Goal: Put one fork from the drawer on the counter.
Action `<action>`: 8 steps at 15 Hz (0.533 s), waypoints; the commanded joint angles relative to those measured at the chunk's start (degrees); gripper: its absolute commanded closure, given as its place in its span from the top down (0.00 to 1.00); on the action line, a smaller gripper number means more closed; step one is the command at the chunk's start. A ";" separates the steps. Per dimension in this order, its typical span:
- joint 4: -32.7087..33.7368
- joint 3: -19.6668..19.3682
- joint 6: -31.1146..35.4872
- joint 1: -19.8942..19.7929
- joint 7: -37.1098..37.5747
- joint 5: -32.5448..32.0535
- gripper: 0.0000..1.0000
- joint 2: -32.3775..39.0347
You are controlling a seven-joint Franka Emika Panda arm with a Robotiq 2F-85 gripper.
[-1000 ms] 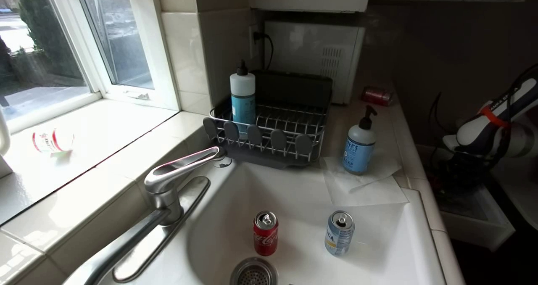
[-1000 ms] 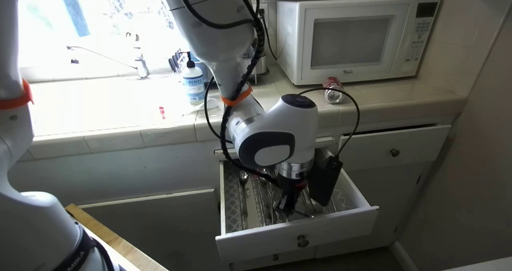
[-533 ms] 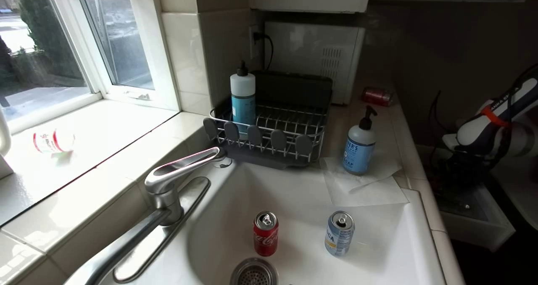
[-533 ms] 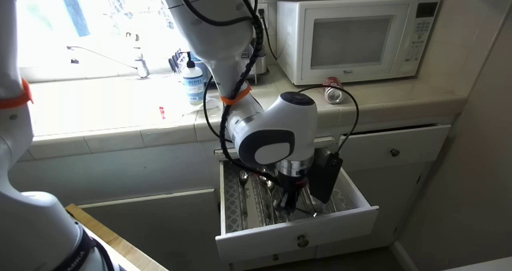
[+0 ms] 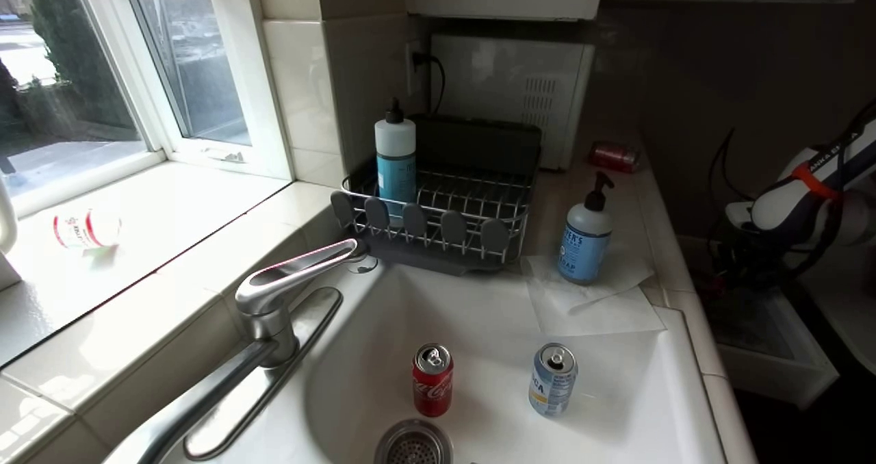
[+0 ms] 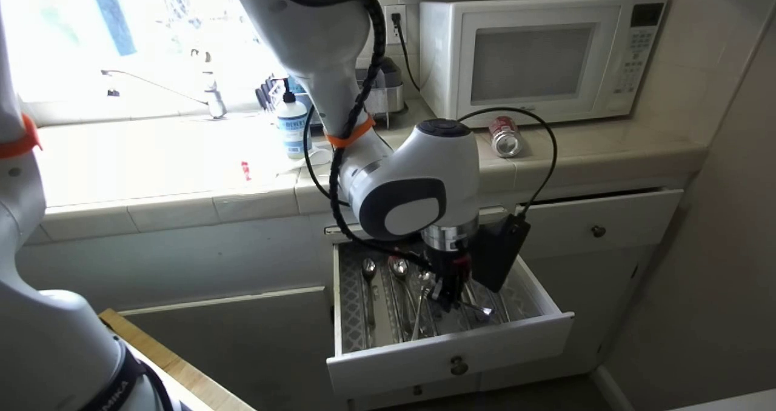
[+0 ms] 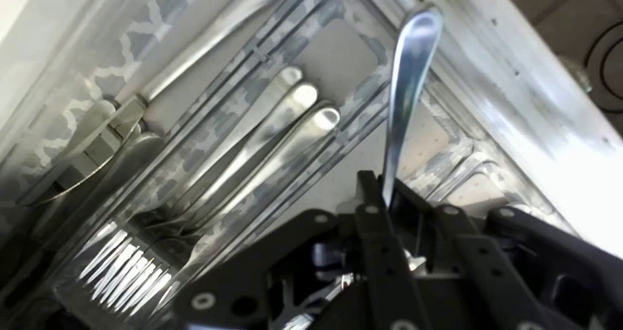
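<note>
My gripper [image 7: 384, 189] is shut on the handle of a metal utensil [image 7: 412, 62]. The handle end sticks out past the fingertips; the head is hidden behind the gripper, so I cannot tell that it is a fork. In an exterior view the gripper [image 6: 448, 299] is over the open drawer [image 6: 412, 364], with the handle end [image 6: 485, 310] pointing right. Several forks [image 7: 129, 271] lie together in a tray compartment in the wrist view. The white counter [image 5: 472, 300] with its sink shows in an exterior view, and its surface is overexposed in an exterior view [image 6: 151, 168].
Spoons [image 6: 369, 270] lie in the drawer. A soap bottle [image 5: 585, 241] stands on paper [image 5: 609, 317] by the sink. A red can [image 5: 433, 382] and a blue can [image 5: 553, 380] stand in the basin. A can [image 6: 505, 137] lies before the microwave [image 6: 545, 65]. A dish rack [image 5: 438, 224] is behind.
My gripper has risen a little and shifted slightly right in the drawer view, and the utensil has moved up with it. More of the cutlery below is uncovered.
</note>
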 commanded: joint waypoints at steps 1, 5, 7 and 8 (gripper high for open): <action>-2.11 -7.06 2.87 6.44 7.88 -4.90 0.02 -0.71; -3.09 -13.37 3.86 12.69 15.29 -11.21 0.02 0.07; -3.82 -15.72 4.04 15.41 18.79 -14.40 0.02 -0.09; -4.06 -16.92 4.04 16.80 20.56 -16.08 0.02 -0.23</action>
